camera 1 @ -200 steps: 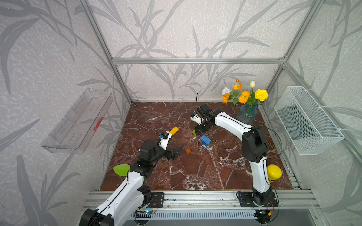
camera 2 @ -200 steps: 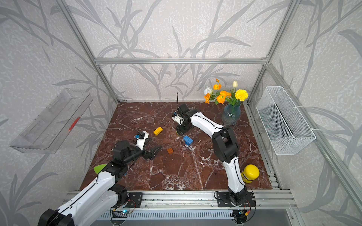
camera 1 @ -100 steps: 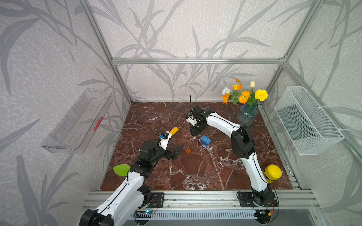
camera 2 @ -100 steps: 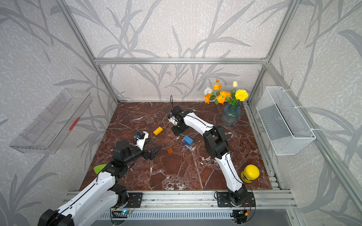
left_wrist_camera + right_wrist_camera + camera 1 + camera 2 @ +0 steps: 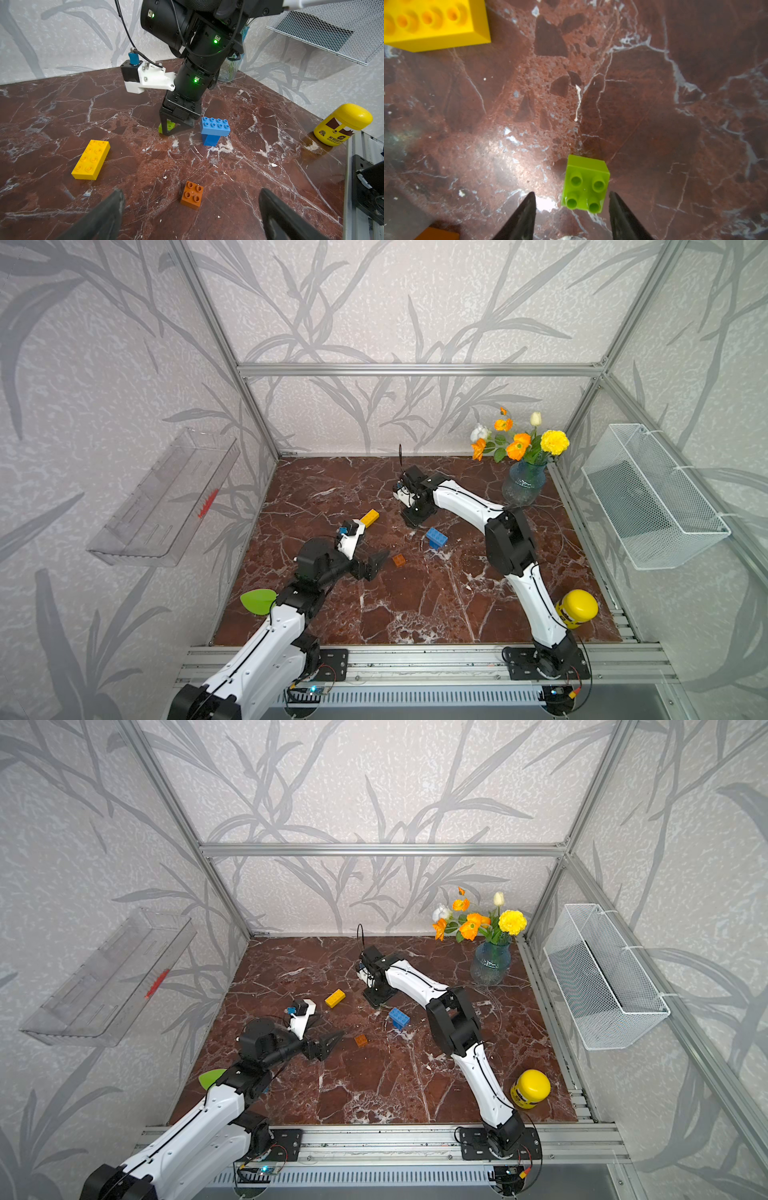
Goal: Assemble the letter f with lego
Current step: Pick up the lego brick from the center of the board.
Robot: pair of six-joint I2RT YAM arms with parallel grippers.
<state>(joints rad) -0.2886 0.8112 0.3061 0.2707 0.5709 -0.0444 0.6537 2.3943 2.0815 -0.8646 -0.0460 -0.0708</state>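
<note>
Letter f assembly at an early stage, read from left to right on the marble table [image 5: 415, 614].

The left gripper [image 5: 374, 565] hovers well above the table with its jaws spread wide and nothing between them. It faces the small orange brick [image 5: 399, 560], which lies loose just ahead, studs up. Beyond it lies the long yellow brick [image 5: 369, 517], flat and unattached.

Near the middle, the right gripper [image 5: 571, 194] points straight down over the small green brick [image 5: 585, 185]. Its jaws are partly spread and straddle the brick. One finger [image 5: 616, 205] is just beside the brick's side and the other stands clearly apart, so the brick appears not yet clamped and rests on the table.

To the right, the long blue brick [image 5: 215, 126] sits pressed onto the small blue brick [image 5: 211, 140], the only joint visible.

At the far right stands a yellow bottle [image 5: 575, 610], no part of the build.

By this evidence one joint of four is done; green, orange and yellow remain to be stacked.
</note>
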